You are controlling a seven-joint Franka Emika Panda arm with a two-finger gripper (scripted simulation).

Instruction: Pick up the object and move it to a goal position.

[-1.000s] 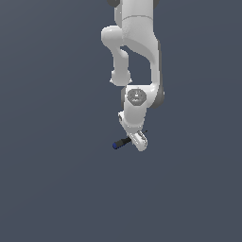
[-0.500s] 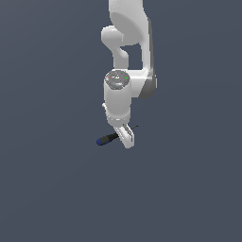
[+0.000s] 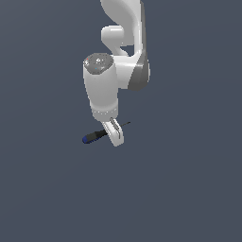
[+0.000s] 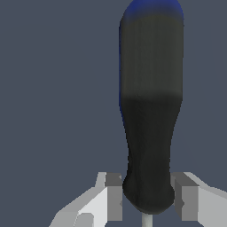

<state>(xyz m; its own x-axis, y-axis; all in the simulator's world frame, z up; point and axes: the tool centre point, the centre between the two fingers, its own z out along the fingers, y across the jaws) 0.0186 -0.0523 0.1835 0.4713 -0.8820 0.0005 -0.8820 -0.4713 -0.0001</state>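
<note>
Screwdriver [image 3: 100,134]: gripped near the handle's shaft end, blue cap toward the exterior view's left.
Claw [image 3: 116,137]: closed on the handle.
Change: both have moved toward the exterior view's left within a second.
Meaning: carry seems underway; no goal visible.

Wrist view. My gripper [image 4: 147,199] closes on the screwdriver [image 4: 150,111] at the narrow end of its handle. One pale finger [image 4: 99,201] sits on each side, dark grey pads pressed against the black handle. The handle runs straight away from me, widening past the pinch, lower part darker, upper part a shade greyer. Its far end carries a blue cap [image 4: 153,8], cut by the frame edge. A short stub of thin pale shaft [image 4: 146,220] shows between my fingers. Behind all of it, flat slate-grey ground [image 4: 53,88], featureless.
</note>
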